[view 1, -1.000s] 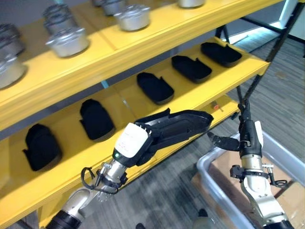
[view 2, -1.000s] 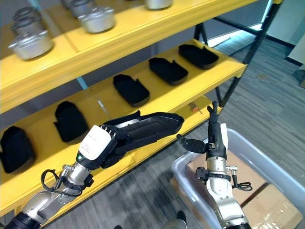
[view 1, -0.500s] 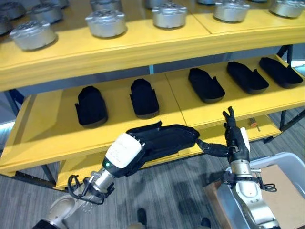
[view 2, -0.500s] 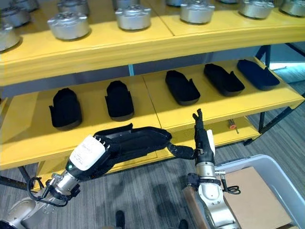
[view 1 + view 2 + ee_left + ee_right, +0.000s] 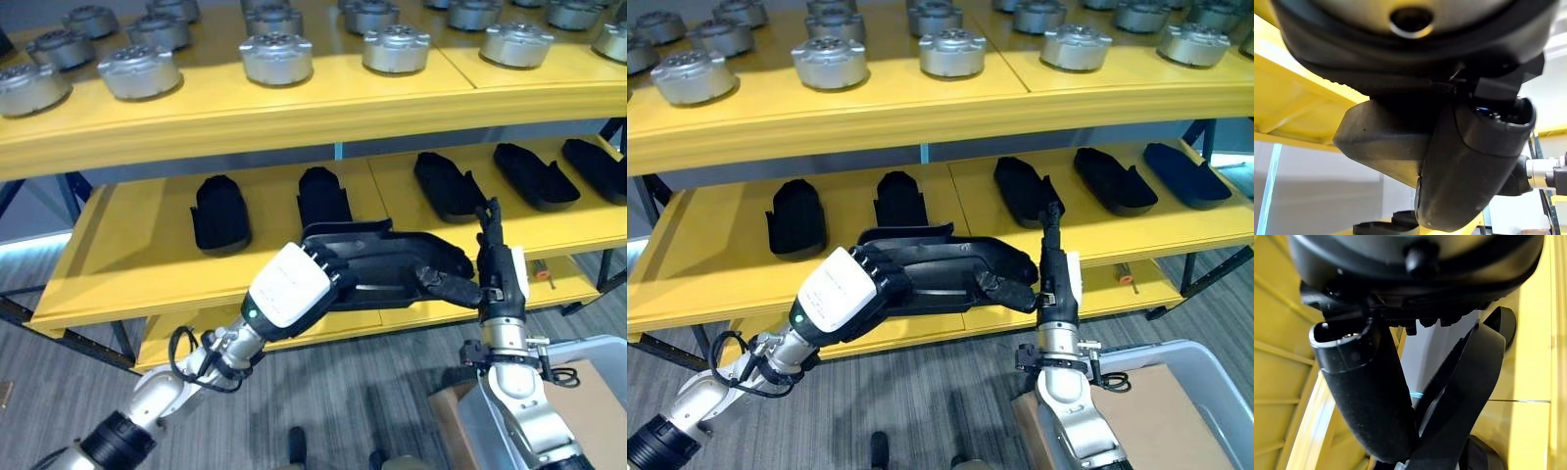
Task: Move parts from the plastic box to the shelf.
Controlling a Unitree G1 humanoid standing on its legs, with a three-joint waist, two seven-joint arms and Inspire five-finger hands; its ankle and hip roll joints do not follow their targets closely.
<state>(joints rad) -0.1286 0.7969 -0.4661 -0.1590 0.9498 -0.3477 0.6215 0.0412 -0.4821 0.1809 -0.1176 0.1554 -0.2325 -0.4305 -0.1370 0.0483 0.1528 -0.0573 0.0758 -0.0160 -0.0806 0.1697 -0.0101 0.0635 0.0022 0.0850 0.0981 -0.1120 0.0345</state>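
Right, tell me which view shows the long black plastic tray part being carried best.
The right eye view: the long black plastic tray part shows whole, the left hand curled round one end and the right hand at the other. The left eye view matches. Both wrist views show close dark fragments.

A yellow shelf holds silver round metal parts on its upper level and black trays spaced along the lower level.
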